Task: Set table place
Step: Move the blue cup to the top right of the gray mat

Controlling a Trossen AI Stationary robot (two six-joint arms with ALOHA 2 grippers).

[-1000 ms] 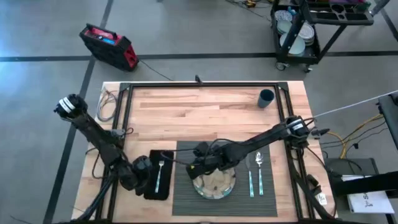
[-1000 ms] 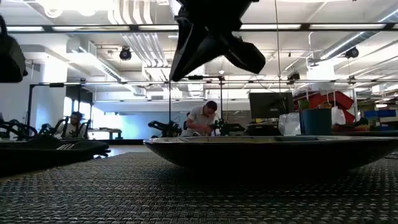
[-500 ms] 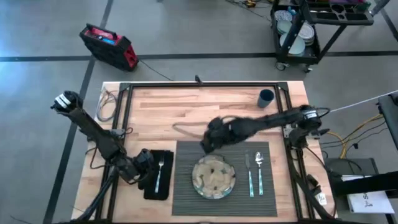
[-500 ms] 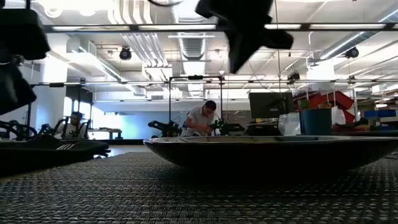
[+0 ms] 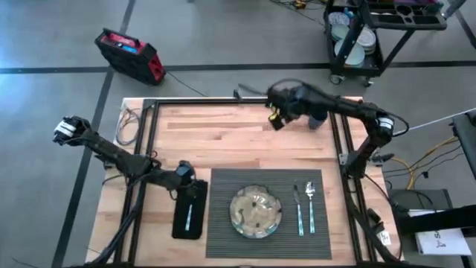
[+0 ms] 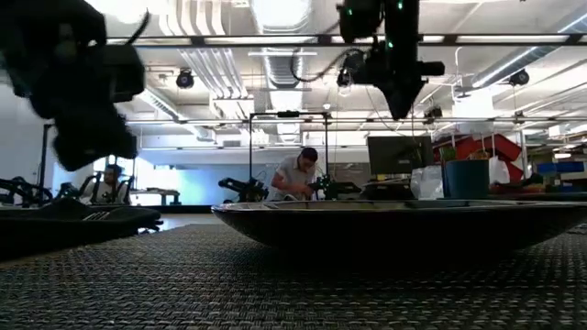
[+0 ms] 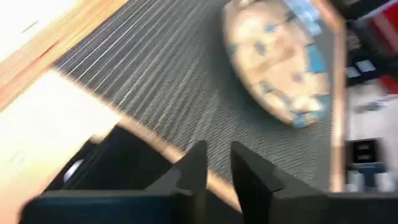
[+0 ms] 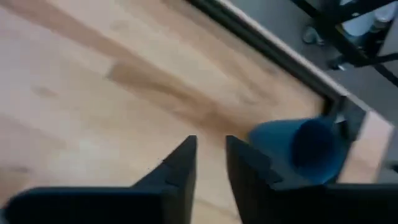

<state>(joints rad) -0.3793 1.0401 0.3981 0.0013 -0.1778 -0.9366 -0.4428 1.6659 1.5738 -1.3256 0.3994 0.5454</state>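
On the wooden table [image 5: 223,134] lies the dark grey ribbed placemat [image 5: 223,223], the place. A speckled plate [image 5: 255,211] rests on its middle, with a knife [image 5: 299,208] and a spoon [image 5: 310,202] to the right of it. A fork [image 5: 189,216] lies on a black napkin [image 5: 181,223] left of the mat. A blue cup [image 5: 318,117] stands at the far right. My left gripper [image 5: 186,176] hangs slightly open over the napkin's far end. My right gripper [image 5: 277,116] is slightly open and high up, just left of the cup [image 8: 308,149].
A black tube frame [image 5: 245,100] runs around the tabletop. Loose cables [image 5: 128,123] lie at the table's left edge. Bare wood lies between the mat and the far edge. A red case [image 5: 130,53] and a dish cart [image 5: 357,37] stand on the floor beyond.
My right gripper has swung up from over the plate, across the mat's far edge, toward the table's far edge and the blue cup. My left gripper has moved from the napkin's near left toward its far end and has risen. The plate and cutlery have stayed put.
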